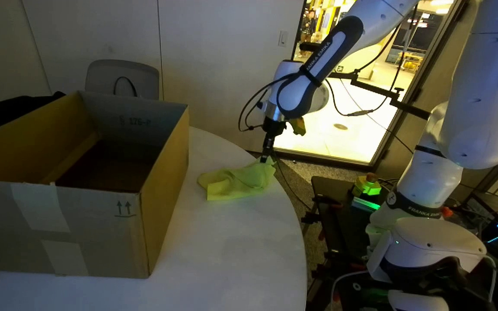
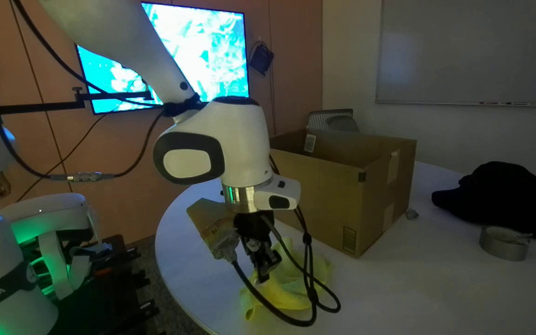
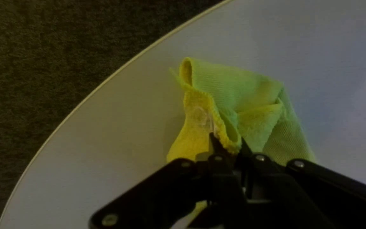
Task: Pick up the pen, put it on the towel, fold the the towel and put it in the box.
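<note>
The yellow-green towel (image 1: 236, 183) lies crumpled and partly folded over on the white table, near its edge. It also shows in an exterior view (image 2: 291, 291) behind the arm's cables, and in the wrist view (image 3: 237, 82). My gripper (image 1: 265, 159) is at the towel's end. In the wrist view my fingertips (image 3: 228, 144) are pinched on a raised fold of the towel, and most of the towel rests on the table. The large brown cardboard box (image 1: 167, 190) stands open on the table beside the towel; it shows in an exterior view too (image 2: 324, 200). The pen is hidden or out of view.
The round table's edge (image 3: 106, 79) runs close beside the towel. A black cloth (image 2: 505, 200) and a roll of tape (image 2: 503, 244) lie beyond the box. A grey chair (image 1: 123, 77) stands behind it. Loose cables (image 2: 310, 279) hang from the wrist over the towel.
</note>
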{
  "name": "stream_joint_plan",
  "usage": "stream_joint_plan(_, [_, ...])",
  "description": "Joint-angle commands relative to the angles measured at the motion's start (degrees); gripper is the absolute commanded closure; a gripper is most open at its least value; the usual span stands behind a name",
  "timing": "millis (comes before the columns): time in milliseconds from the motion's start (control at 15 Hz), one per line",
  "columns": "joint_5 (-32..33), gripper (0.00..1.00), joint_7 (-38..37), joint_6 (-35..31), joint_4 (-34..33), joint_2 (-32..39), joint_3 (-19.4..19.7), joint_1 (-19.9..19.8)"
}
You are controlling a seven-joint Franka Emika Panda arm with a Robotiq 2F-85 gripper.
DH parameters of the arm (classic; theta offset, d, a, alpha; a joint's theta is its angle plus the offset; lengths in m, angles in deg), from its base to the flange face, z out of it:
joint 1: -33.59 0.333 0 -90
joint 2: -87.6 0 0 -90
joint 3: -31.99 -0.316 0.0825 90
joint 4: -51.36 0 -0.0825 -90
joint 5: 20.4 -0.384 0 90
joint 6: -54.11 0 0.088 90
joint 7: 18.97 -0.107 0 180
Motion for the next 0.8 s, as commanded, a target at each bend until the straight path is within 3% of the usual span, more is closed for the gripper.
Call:
stream_joint_plan(0, [-15.1,0.88,9.0,-0.2,-1.9,-1.7,-5.3,-2.6])
stream_joint_plan(400, [-41.4,0.88,17.7,-2.9,-8.9,2.2,-13.2,-1.3])
stream_joint_plan(533, [-45.0,0.88,17.2,-5.9,-11.3,5.8,-15.6,0.2])
stream_joint_plan(733, [-43.3,0.88,14.1,-9.1,-14.4,12.0,-17.4,3.1])
